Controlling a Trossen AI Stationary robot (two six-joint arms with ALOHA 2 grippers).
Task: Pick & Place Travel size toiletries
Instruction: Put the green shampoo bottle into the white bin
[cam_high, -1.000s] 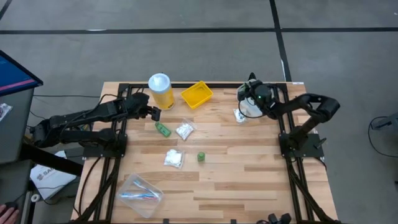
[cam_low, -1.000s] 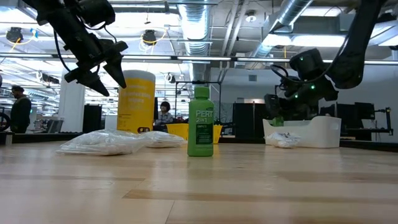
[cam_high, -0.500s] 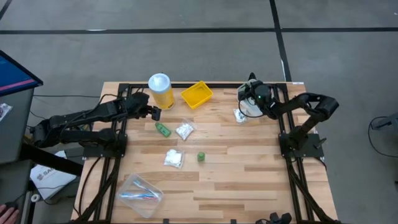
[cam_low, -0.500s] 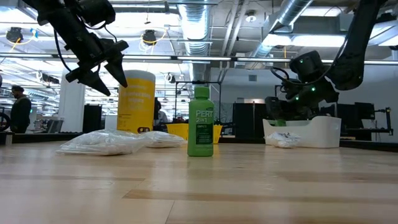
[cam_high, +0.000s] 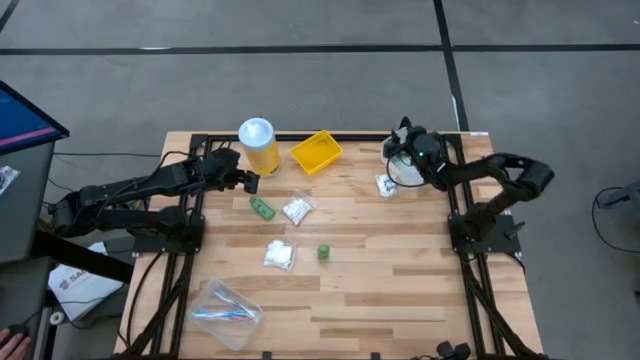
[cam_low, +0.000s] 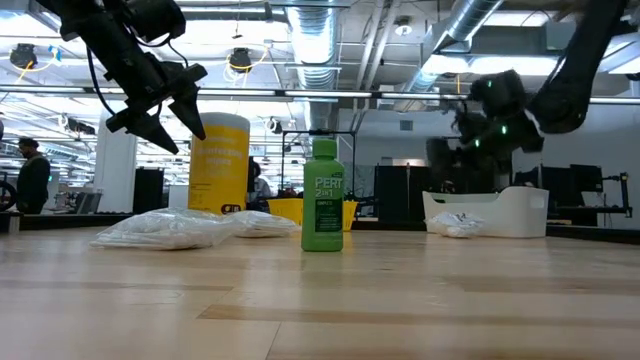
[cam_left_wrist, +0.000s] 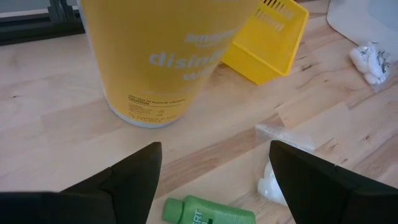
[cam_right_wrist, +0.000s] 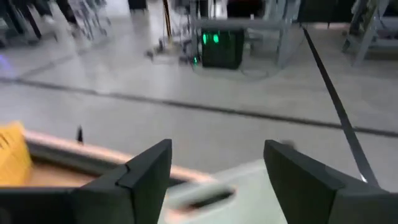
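Note:
A tiny green bottle (cam_high: 262, 207) lies on its side just near of my open left gripper (cam_high: 247, 183), and it shows below the fingers in the left wrist view (cam_left_wrist: 208, 213). Another green bottle (cam_low: 322, 195) stands upright mid-table. Two clear packets (cam_high: 296, 210) (cam_high: 279, 254) lie flat on the wood. A third packet (cam_high: 385, 186) lies beside a white bin (cam_high: 405, 172). My right gripper (cam_high: 398, 152) hangs open above that bin, with nothing between its fingers (cam_right_wrist: 149, 174). A clear bin of toothbrushes (cam_high: 225, 312) lies at the near left.
A tall yellow jar with a white lid (cam_high: 258, 145) stands just beyond my left gripper. A yellow square tray (cam_high: 316, 152) sits at the far edge between the arms. The near right half of the table shows bare wood.
My right gripper has opened wide, risen a little above the white bin and tipped upward.

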